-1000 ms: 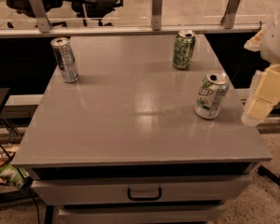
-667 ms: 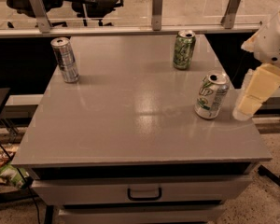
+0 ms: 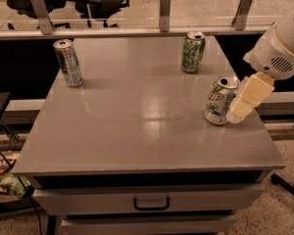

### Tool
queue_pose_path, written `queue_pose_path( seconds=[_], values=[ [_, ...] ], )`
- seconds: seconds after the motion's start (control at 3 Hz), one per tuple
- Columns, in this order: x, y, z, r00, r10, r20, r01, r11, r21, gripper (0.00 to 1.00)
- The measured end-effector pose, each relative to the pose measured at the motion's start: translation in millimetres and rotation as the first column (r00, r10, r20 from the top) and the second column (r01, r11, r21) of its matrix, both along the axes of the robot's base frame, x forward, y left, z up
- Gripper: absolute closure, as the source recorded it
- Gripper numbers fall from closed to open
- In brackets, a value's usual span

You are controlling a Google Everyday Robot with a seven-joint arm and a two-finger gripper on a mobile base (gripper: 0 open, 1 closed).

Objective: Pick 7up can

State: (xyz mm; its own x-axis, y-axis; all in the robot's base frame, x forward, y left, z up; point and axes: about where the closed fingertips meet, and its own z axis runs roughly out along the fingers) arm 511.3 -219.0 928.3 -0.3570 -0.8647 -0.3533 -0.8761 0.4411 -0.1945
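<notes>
7up can (image 3: 219, 101): upright, long axis vertical, on surface (image 3: 137, 116) near its right edge.
Gripper (image 3: 242, 106): against 7up can's right side; open or closed, cannot tell.
Bearing: 7up can immediately left of gripper, toward surface middle.
Green can (image 3: 192, 52): behind 7up can, apart.

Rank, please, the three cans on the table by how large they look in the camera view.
1. 7up can, largest, though it stands nearest the camera; the hand is just beside it, on its right in the view.
2. slim silver-and-dark can and all-green can look about alike, so I will not rank them.
</notes>
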Motion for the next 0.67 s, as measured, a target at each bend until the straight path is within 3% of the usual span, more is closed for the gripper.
queue_pose_path(
  seconds=[0.67],
  values=[
    [12.5, 13.8, -18.9, 0.9999, -0.002, 0.011, 0.001, 0.995, 0.099, 0.0]
  ],
)
